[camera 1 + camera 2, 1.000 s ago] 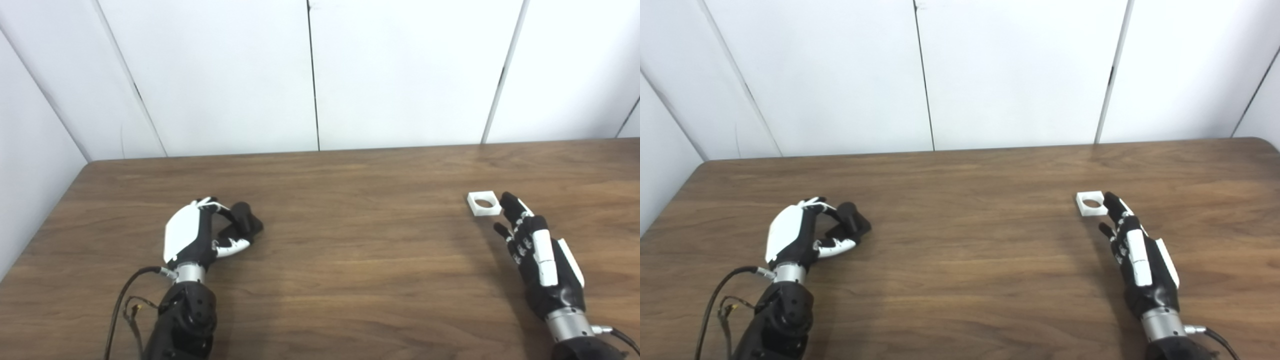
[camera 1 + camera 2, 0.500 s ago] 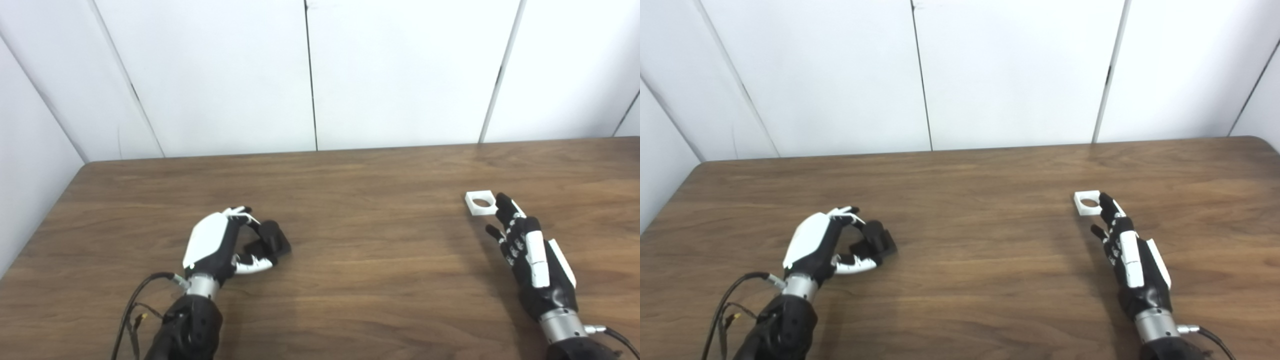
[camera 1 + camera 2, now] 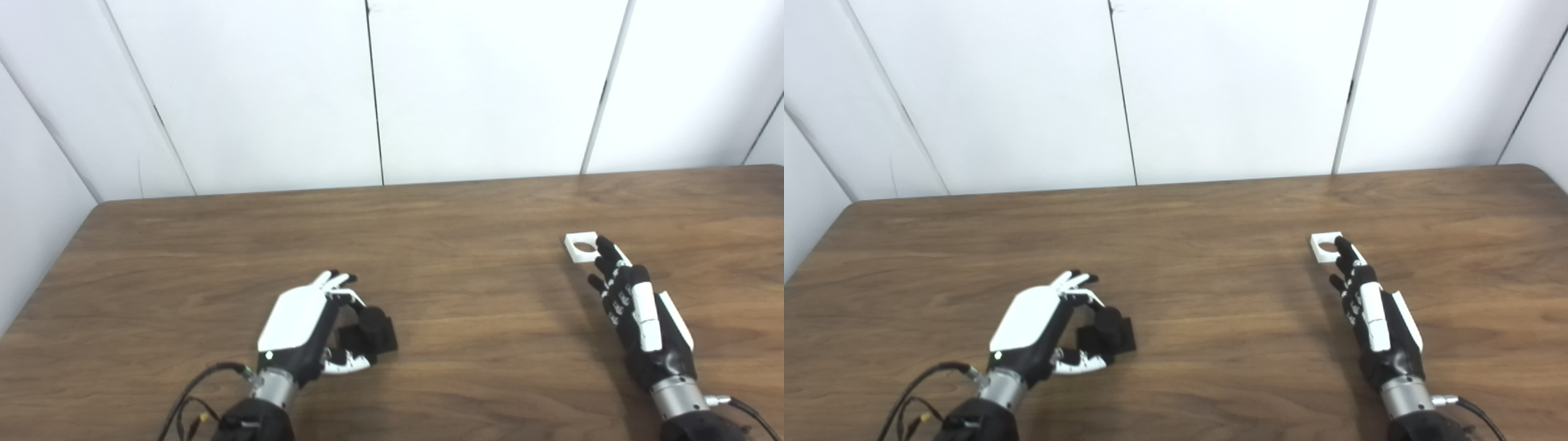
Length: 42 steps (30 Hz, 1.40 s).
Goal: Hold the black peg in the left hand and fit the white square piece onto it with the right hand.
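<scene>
While left robot hand (image 3: 306, 331) grips half-hidden black peg (image 3: 367, 331) | right robot hand (image 3: 637, 306) open, fingertip overlapping white square piece (image 3: 580, 246)

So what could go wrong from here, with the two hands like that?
The right hand is open, with only its fingertips at the edge of the white square piece, which lies flat on the table. It might push the piece away instead of gripping it. The left hand holds the black peg near its fingertips, so the peg could tilt or slip during fitting.
</scene>
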### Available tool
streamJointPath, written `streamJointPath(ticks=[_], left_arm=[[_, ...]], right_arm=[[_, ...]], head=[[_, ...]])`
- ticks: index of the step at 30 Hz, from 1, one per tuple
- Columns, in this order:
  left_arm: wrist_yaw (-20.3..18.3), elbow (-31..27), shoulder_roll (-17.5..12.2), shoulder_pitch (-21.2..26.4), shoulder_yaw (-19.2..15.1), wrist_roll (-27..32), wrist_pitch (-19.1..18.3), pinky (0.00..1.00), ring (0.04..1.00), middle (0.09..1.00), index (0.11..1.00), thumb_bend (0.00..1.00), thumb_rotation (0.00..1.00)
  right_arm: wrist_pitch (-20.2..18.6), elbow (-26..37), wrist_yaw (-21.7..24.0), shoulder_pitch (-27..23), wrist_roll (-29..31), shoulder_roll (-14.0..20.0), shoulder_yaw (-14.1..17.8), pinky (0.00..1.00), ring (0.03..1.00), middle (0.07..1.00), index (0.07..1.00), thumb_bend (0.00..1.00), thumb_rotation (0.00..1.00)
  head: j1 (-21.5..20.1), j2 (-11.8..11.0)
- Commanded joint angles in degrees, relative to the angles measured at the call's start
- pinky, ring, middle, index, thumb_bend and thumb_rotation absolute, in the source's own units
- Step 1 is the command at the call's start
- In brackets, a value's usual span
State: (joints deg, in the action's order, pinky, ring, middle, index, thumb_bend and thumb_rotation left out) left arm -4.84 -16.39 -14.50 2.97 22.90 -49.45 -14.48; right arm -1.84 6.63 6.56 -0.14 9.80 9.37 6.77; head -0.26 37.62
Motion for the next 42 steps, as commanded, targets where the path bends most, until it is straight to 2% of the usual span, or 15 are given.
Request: streamJointPath(ticks=[1,4,10,15,24,36,42], left_arm=[[-1.1,-1.6,0.8,-1.1,1.8,-0.7,1.9,0.90,0.946,0.882,0.491,0.52,0.07],[-1.9,-2.6,1.6,-2.4,2.8,-0.3,2.7,0.92,0.954,0.893,0.491,0.52,0.07],[-5.7,-4.6,4.0,-4.4,4.6,-0.2,1.8,0.96,0.967,0.903,0.491,0.52,0.07],[-6.1,-4.3,5.4,-5.4,5.1,0.3,3.2,1.00,0.954,0.886,0.490,0.52,0.07],[-7.2,-3.1,6.4,-6.0,5.6,1.2,2.9,1.00,0.973,0.889,0.489,0.52,0.07],[-7.0,-2.3,6.2,-6.1,5.5,1.9,2.7,1.00,0.980,0.897,0.490,0.52,0.07],[-7.8,-2.2,6.1,-6.0,5.5,2.3,2.1,1.00,0.976,0.898,0.489,0.52,0.07]], right_arm=[[0.9,1.4,0.0,-0.6,0.7,-0.3,0.1,0.97,1.000,0.994,0.951,0.64,1.00],[1.3,1.1,-0.1,-0.6,0.6,-0.4,0.1,0.95,1.000,0.990,0.950,0.64,1.00],[1.1,1.3,-0.5,-0.5,0.1,-0.7,0.0,0.95,1.000,0.991,0.947,0.65,1.00],[1.2,1.6,-0.6,-0.3,0.2,-0.8,0.2,0.96,1.000,0.990,0.947,0.65,1.00],[1.0,2.3,-1.4,-0.2,0.2,-1.3,0.7,0.99,1.000,0.971,0.930,0.65,0.99],[-0.8,3.2,-1.1,-0.5,0.7,-0.6,0.8,1.00,1.000,0.975,0.932,0.66,0.99],[-1.6,3.7,-1.3,-1.0,1.5,-0.6,1.4,0.99,1.000,0.962,0.920,0.66,0.95]], head=[[0.0,0.1],[-0.1,0.1],[-0.4,0.2],[-0.7,0.4],[-1.5,0.8],[-2.1,1.6],[-2.0,2.0]])
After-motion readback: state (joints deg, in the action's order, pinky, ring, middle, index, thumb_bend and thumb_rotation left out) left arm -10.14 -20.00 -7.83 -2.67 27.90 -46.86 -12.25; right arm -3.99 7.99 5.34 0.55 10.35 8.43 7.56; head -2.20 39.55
